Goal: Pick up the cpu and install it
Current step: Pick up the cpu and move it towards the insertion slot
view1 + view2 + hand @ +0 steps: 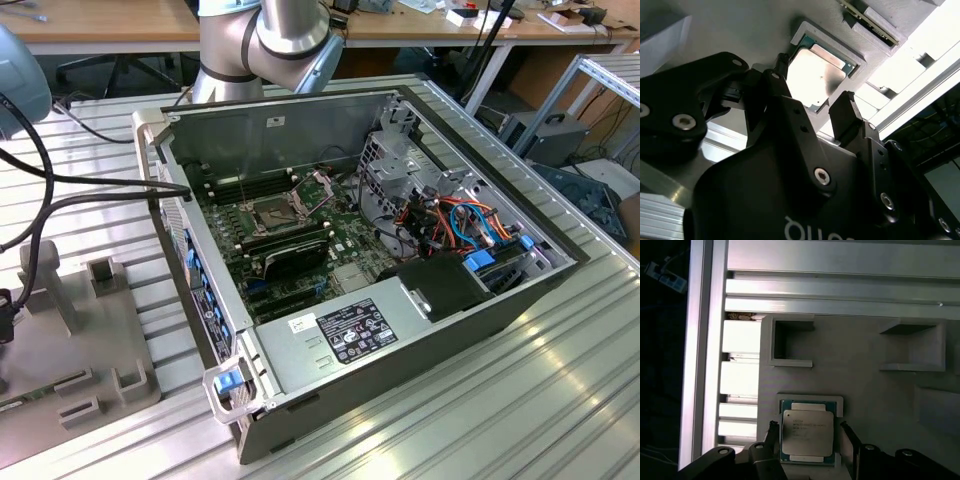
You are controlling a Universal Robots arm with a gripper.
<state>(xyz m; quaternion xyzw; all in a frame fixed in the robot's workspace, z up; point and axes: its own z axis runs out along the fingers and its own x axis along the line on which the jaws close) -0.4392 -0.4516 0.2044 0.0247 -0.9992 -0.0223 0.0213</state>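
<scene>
Cpu (pixel 806 435) lies flat in the square pocket of a grey holder (pixel 865 390); the jaws stand part open, one on either side of it, gripping nothing.

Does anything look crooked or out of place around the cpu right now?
Nothing stands out. The cpu lies flat and square in its recess in the grey holder, and the gripper has its jaws open on either side of it.

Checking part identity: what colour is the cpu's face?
The cpu is pale silver-grey, green-edged; clearest in the first wrist view.
</scene>
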